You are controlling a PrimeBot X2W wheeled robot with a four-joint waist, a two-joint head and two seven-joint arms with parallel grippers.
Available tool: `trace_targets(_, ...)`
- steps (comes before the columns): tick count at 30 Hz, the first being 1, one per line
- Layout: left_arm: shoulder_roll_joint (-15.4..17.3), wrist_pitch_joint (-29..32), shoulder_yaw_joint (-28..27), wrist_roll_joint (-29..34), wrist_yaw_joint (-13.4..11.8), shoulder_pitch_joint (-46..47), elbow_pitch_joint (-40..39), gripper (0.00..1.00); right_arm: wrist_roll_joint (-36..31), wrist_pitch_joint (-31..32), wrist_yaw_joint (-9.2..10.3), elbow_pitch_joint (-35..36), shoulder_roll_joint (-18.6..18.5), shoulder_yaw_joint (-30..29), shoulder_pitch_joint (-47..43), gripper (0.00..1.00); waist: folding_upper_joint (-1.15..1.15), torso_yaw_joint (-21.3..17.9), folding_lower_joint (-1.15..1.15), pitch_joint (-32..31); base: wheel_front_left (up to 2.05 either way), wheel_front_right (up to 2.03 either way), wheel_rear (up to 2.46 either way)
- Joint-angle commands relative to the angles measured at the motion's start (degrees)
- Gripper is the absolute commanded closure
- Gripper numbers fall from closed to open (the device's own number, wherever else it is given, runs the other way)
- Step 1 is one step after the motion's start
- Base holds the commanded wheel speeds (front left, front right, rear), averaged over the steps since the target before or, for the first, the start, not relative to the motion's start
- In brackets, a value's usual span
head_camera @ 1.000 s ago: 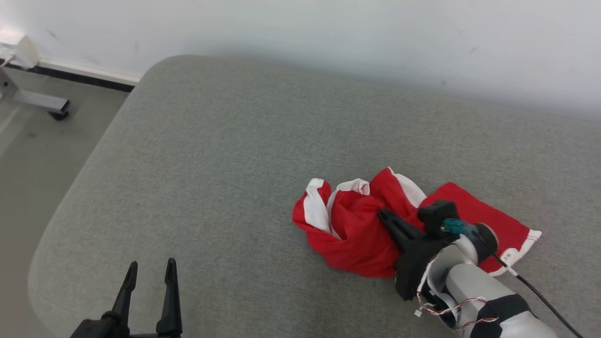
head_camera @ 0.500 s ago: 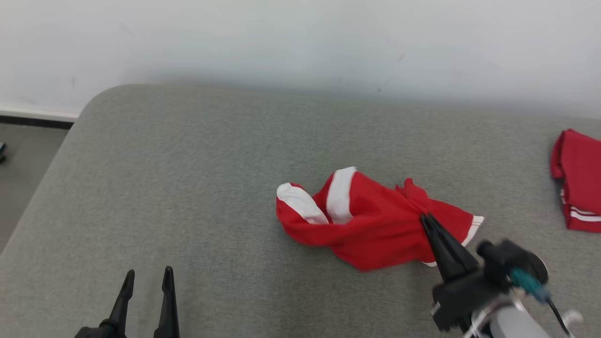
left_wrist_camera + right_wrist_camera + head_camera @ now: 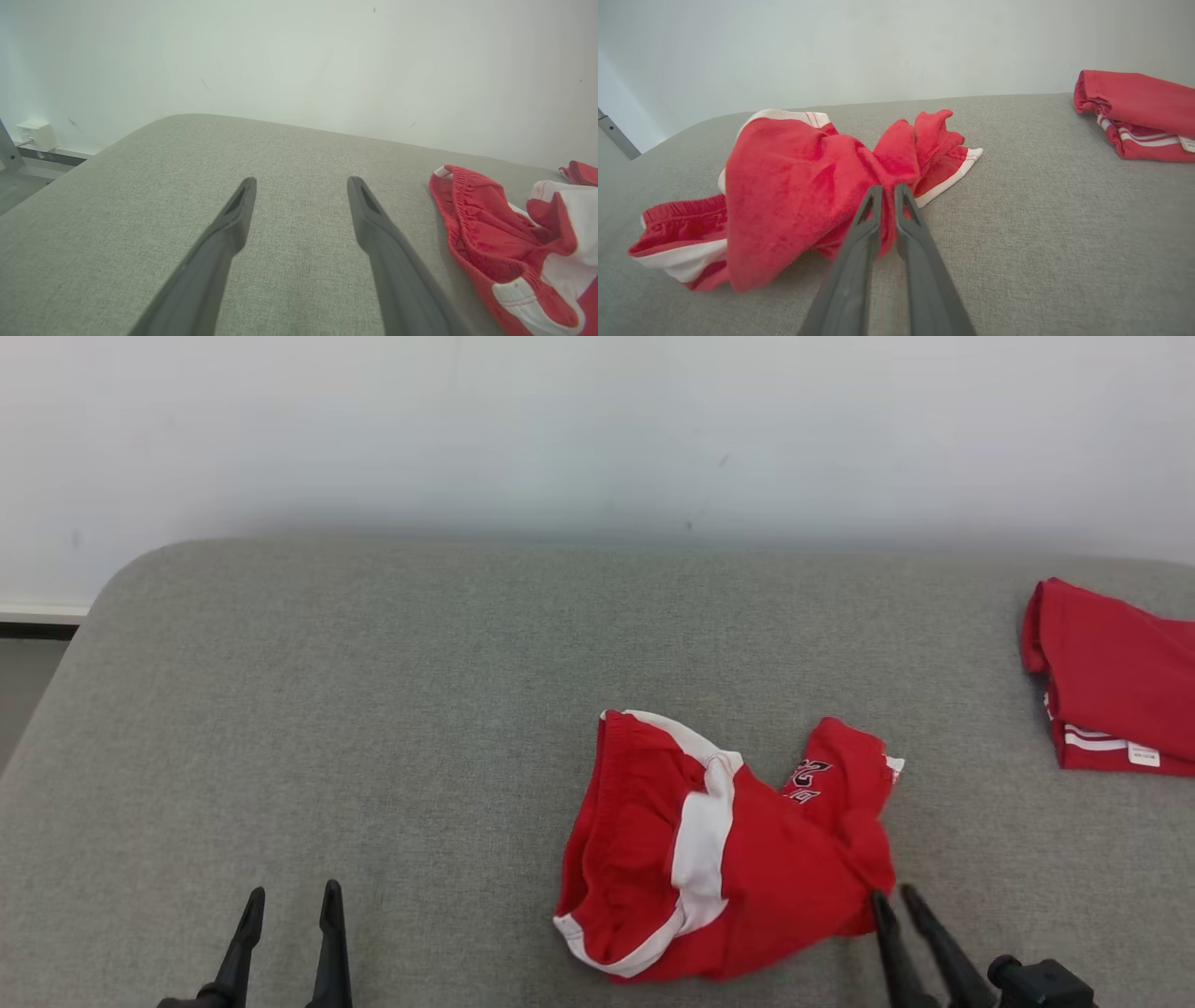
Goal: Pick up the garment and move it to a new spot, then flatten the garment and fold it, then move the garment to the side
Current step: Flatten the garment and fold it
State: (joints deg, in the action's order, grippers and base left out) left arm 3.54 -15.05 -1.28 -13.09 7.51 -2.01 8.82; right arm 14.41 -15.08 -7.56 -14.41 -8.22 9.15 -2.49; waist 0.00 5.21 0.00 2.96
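The right gripper (image 3: 893, 896) sits at the lower right of the head view. Its jaws are almost together, just letting go of a fold of the red garment (image 3: 775, 868) at the garment's near right edge. In the right wrist view the right gripper (image 3: 887, 189) has red cloth showing between its two dark fingers, and the garment (image 3: 794, 186) bunches up just beyond the tips.

A second ago this gripper reached into the middle of the heap, with its pale forearm in the picture. Now only the finger ends and a bit of black wrist show.

The left gripper (image 3: 291, 891) is at the lower left as before, jaws spread wide and empty. In the left wrist view the left gripper (image 3: 301, 182) hovers over bare grey cloth, with the garment (image 3: 490, 228) off to its right.

The garment, a pair of shorts, lies right of centre on the grey padded surface (image 3: 373, 709). It has changed shape. Earlier it was a crumpled mound with white bands at its left end. Now the waistband gapes toward the left, one white stripe runs down the middle, and a flap with dark lettering stands up at the upper right.

The head camera has swung right since then, so a second, folded red garment (image 3: 1111, 672) now lies at the far right, well apart, also seen in the right wrist view (image 3: 1134, 107). A white wall (image 3: 560, 429) stands behind.
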Motion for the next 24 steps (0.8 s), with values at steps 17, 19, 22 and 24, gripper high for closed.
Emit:
trace_targets(17, 0.52, -0.17, -1.05, 1.11, -0.06, -1.68, -0.93, 0.0, -3.0, -0.06, 0.16, 12.58, 0.77, -4.83, -1.25, 0.0, 0.0, -4.33, 0.0, -3.06, 0.0, 0.0, 0.0)
trace_targets(19, 0.74, -0.17, -0.98, 1.24, -0.06, -1.84, -1.15, 0.0, -3.09, -0.06, 0.17, 13.22, 0.96, -5.55, -1.54, 0.0, 0.0, -4.49, 0.0, -3.14, 0.0, 0.0, 0.0)
trace_targets(22, 1.06, -0.17, -0.93, 1.36, -0.06, -2.03, -1.41, 0.0, -3.32, -0.06, 0.17, 14.04, 1.54, -6.9, -2.63, 0.0, 0.0, -4.61, 0.0, -3.23, 0.0, 0.0, 0.0)
trace_targets(24, 1.28, -0.17, -1.01, 1.52, -0.06, -2.15, -1.62, 0.0, -3.41, -0.06, 0.17, 14.34, 1.88, -7.79, -3.33, 0.0, 0.0, -4.66, 0.0, -3.27, 0.0, 0.0, 0.0)
